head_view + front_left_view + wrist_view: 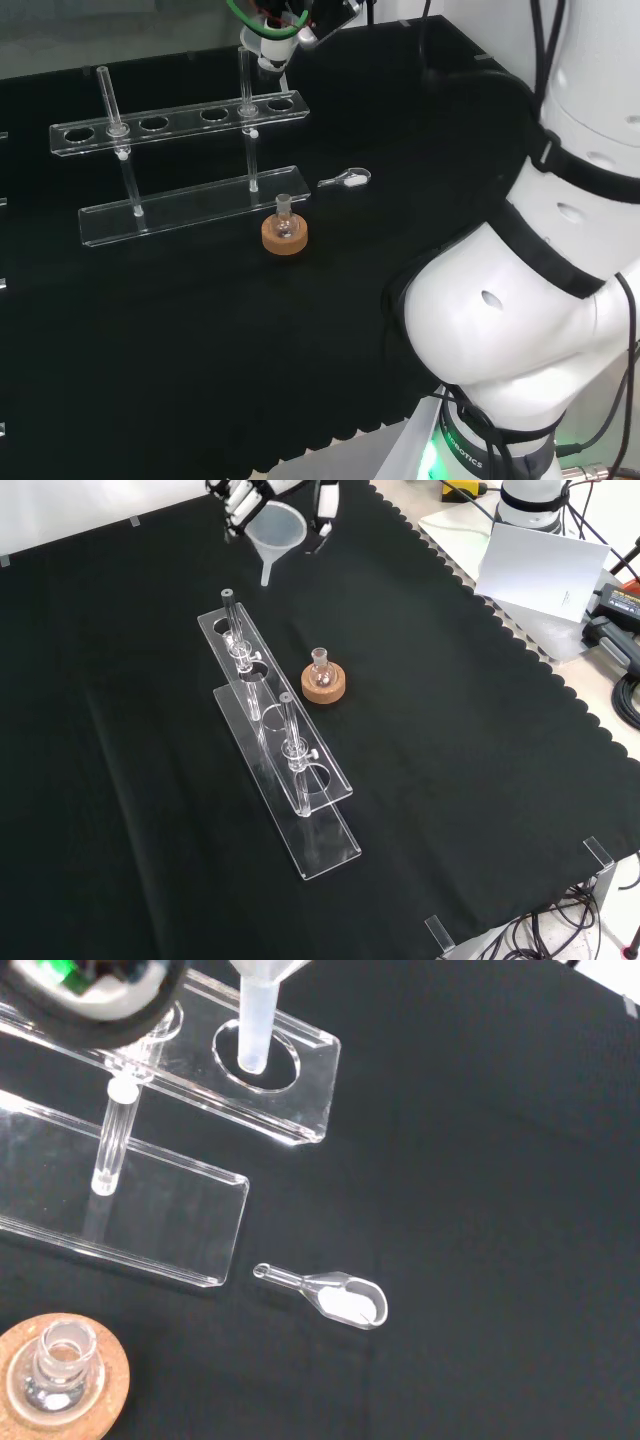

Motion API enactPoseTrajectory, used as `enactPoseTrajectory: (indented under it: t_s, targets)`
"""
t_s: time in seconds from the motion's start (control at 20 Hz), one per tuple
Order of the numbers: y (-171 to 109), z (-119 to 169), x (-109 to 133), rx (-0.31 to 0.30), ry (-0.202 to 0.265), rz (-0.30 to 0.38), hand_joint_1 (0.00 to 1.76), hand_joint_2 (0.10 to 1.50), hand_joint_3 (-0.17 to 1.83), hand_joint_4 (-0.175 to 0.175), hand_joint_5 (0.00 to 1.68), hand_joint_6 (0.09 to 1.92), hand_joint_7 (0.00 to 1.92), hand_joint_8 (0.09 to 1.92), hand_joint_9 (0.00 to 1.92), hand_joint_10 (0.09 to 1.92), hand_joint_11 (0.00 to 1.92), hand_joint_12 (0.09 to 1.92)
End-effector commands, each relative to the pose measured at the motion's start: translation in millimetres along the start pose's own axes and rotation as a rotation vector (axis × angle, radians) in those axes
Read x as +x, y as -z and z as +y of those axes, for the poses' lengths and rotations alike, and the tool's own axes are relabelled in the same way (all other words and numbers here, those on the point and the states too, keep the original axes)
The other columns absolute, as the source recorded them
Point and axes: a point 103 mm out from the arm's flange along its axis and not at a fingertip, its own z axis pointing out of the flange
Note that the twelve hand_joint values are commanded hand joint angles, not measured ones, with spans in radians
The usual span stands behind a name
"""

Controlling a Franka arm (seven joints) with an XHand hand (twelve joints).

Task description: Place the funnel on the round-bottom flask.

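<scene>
1. Head view: The hand [272, 42] is at the far edge of the black cloth [200, 350], high above the clear rack [180, 125]. It has the funnel [268, 52], but I cannot see well here how the fingers sit. The round-bottom flask [284, 222] stands upright in its cork ring [284, 236], near the middle of the cloth, just in front of the rack's lower shelf. A small clear scoop [347, 180] lies a little to the right of the flask.

2. Front view: The hand [240, 500] is at the top edge of the cloth [480, 780]. Its fingers are curled round the wide top of the funnel [277, 530], and the funnel's thin stem points down. The funnel is up in the air, near the far end of the rack [280, 770]. The flask [320, 668] sits on the cork ring [325, 686], just beside the rack and well apart from the funnel. Its mouth is open and small.

3. Wrist view: The funnel [256, 1020] stem hangs over a hole at the end of the rack [180, 1090]. The flask [58, 1370], the cork ring [100, 1380] and the scoop [335, 1295] are all below, on the cloth.

4. To do this step well, I think the hand should keep the stem straight up and down, carry it high over the rack, stop right above the flask's mouth, then go down slowly. A bump could tip the flask.
</scene>
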Motion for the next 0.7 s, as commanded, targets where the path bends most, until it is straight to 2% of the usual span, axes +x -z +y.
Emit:
enactPoseTrajectory:
  t_s: [0.05, 0.35, 0.7]
  targets:
    - [-7, -43, 10, 0.024, -0.034, 0.042, 0.82, 0.71, 0.59, 0.005, 0.69, 0.86, 0.61, 0.71, 0.92, 0.53, 0.35, 1.37]
    - [-15, -55, 23, 0.036, -0.035, 0.072, 0.81, 0.72, 0.59, 0.004, 0.69, 0.86, 0.61, 0.71, 0.92, 0.53, 0.35, 1.37]
    - [-33, -55, 43, 0.060, -0.018, 0.080, 0.81, 0.72, 0.59, 0.001, 0.69, 0.86, 0.61, 0.72, 0.91, 0.53, 0.36, 1.37]
